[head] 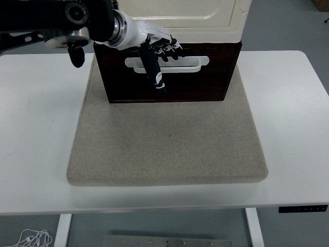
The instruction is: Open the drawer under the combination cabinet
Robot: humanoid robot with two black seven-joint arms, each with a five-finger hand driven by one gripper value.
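Your left hand (154,49) sits at the white handle (195,63) of the dark drawer (205,82), fingers open in front of it, and contact is hard to confirm; the drawer sits beneath the cream cabinet (205,20), on the grey mat (169,144).

Dark brown wooden drawer front (205,82) looks smooth; its white plastic handle (193,64) glossy; the grey felt-like mat (169,139) rough and matt; white tabletop (36,128) smooth

White table (36,128), grey mat (164,149) on it
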